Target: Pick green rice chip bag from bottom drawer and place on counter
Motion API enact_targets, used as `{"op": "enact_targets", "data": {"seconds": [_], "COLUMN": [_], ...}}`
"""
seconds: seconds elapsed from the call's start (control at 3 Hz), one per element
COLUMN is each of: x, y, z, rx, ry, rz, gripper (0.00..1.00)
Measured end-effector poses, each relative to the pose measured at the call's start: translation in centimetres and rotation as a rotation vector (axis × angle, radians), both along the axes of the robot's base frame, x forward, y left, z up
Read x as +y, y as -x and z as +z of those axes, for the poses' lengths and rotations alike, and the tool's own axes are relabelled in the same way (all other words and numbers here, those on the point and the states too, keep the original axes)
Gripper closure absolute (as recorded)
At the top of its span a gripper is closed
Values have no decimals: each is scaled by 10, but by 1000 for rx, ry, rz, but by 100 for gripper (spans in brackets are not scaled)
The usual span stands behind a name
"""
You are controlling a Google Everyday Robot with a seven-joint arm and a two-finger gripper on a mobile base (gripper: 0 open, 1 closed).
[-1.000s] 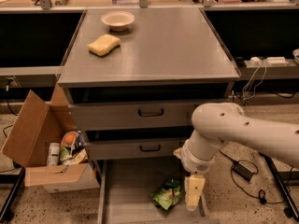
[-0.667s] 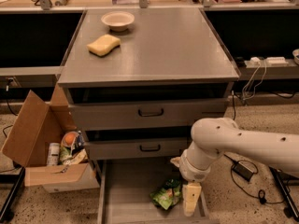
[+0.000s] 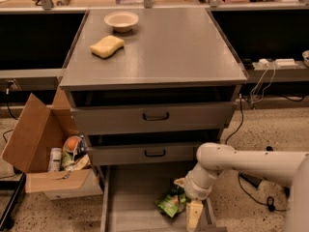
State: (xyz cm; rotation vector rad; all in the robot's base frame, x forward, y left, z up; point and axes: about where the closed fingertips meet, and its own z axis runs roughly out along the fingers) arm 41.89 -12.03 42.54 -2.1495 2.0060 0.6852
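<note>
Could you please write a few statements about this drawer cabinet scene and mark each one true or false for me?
1. The gripper is down at the open bottom drawer, beside the green rice chip bag. True.
2. The bag lies on the counter. False: it lies on the bottom drawer's floor.
3. A yellow sponge and a bowl sit on the counter. True.
4. The cardboard box stands empty. False: it holds several packets and containers.
</note>
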Motion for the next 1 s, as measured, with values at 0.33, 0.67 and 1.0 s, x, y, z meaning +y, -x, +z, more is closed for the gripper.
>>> {"op": "enact_targets", "data": {"seconds": [0.33, 0.67, 1.0], "x": [4, 4, -6], "y": [9, 9, -4], "z": [-19, -19, -43], "rx": [37, 37, 9], "ry": [-15, -15, 40], "rz": [-2, -2, 10], "gripper": [0, 0, 0]}}
